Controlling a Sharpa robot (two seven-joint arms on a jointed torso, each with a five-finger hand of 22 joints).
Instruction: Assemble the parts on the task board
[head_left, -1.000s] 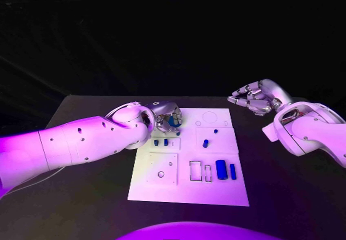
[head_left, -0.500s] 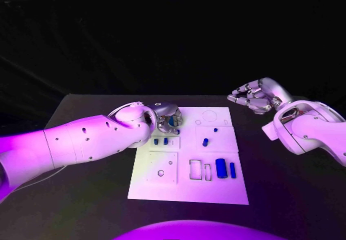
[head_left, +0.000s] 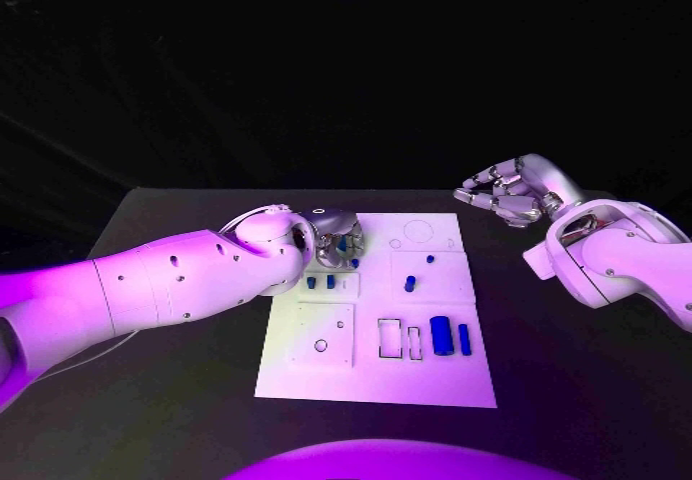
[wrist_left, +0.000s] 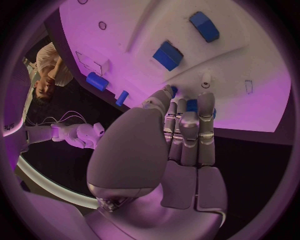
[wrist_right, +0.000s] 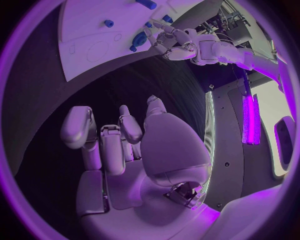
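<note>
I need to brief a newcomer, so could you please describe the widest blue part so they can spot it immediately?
Start at the white task board mid-table and go to its near right area. Two blue parts lie flat side by side; the wide blue block is the left one, clearly broader than the slim blue bar beside it.

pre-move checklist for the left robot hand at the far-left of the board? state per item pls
1. Left robot hand over the task board, at its far left corner: ok.
2. Blue part at the left robot hand's fingertips, firmly held: cannot tell; the fingers hide the contact.
3. Target slot under the left robot hand visible: not ok; the hand covers it in both views.
4. Right robot hand clear of the board, off its right edge, holding nothing: ok.
5. Two small blue parts near the left robot hand, standing apart from its fingers: ok.
6. Large blue block and slim blue bar still unplaced on the board's near right: ok.
</note>
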